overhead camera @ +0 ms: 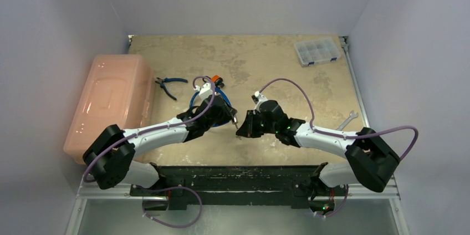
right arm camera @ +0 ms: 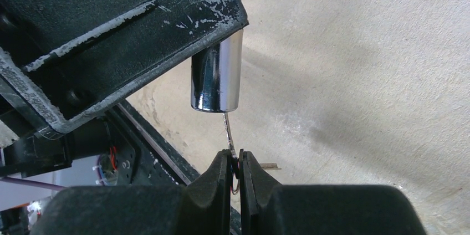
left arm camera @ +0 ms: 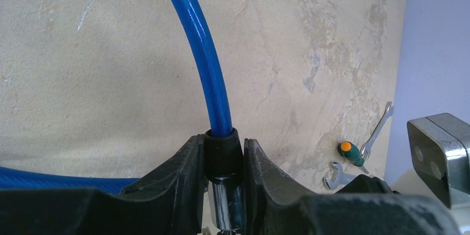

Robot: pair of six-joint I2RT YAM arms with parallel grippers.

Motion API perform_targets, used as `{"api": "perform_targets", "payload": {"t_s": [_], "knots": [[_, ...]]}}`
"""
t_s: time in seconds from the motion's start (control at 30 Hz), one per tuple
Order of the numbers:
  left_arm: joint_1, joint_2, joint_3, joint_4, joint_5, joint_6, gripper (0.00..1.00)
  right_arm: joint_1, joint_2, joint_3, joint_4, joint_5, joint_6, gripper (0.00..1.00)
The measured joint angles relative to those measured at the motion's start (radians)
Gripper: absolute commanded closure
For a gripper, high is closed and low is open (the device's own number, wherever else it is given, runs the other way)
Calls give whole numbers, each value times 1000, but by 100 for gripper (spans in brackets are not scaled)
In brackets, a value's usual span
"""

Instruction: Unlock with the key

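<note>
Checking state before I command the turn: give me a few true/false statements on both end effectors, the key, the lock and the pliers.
1. The left end effector clamps the lock. True.
2. The right end effector is empty. False: it pinches the key.
3. The key's tip meets the end of the lock's chrome barrel. True.
4. The pliers lie to the right of both arms. False: they lie on the left, beside the pink bin.

No legible text, labels, numbers anywhere
</note>
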Motion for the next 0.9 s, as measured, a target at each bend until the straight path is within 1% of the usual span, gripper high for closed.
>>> {"api": "perform_targets", "payload": {"t_s": [0.9], "knots": [[1,-5,-2,12,-14,0,100,-19,-6,19,-30,-12,-21,100]]}}
